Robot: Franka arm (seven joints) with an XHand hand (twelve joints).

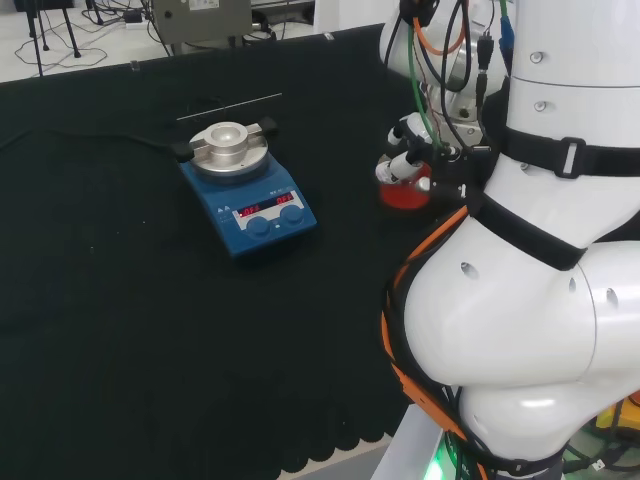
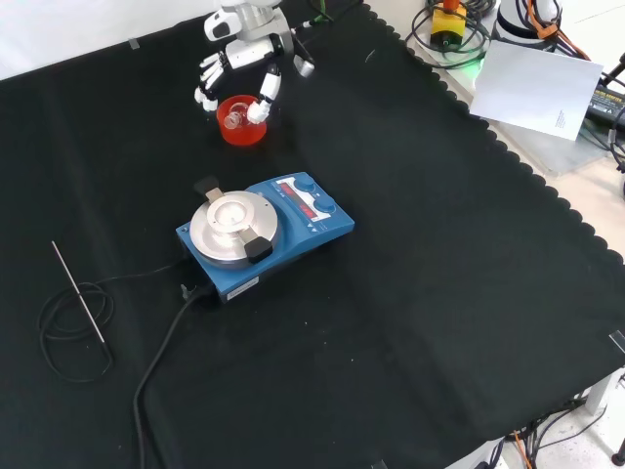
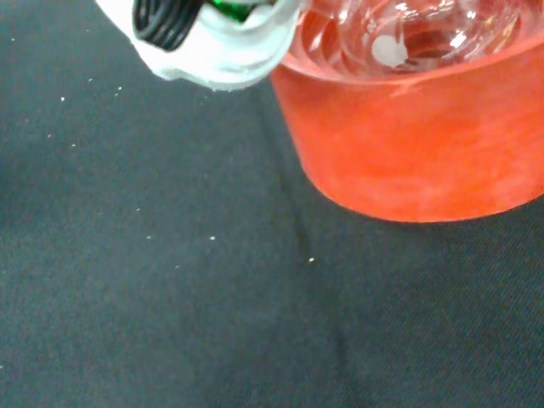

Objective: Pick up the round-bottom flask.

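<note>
In the front view, going near to far, a thin rod (image 2: pixel 78 292) and a coiled cable (image 2: pixel 68 332) are seen at about 8 o'clock on the desk (image 2: pixel 410 322); at the centre stands a blue hotplate (image 2: pixel 264 234) with a round metal top. Well beyond it, at about 11 o'clock, a red stand (image 2: pixel 241 127) is set on the cloth, and the flask (image 2: pixel 234 118), clear glass, is seated in it. The hand (image 2: pixel 239 68) is placed over the stand, its fingers (image 2: pixel 264 98) curved down around the glass, one tip at the rim; whether the glass is already pinched cannot be told. In the wrist view the flask (image 3: pixel 399 34) is seen bulging above the stand (image 3: pixel 408 136). The flask is judged light, rigid, smooth and breakable; with a round bottom it would roll if set down bare. A hold is best taken around the neck or the upper bulb, and it should be lifted straight up so the stand is not dragged.
</note>
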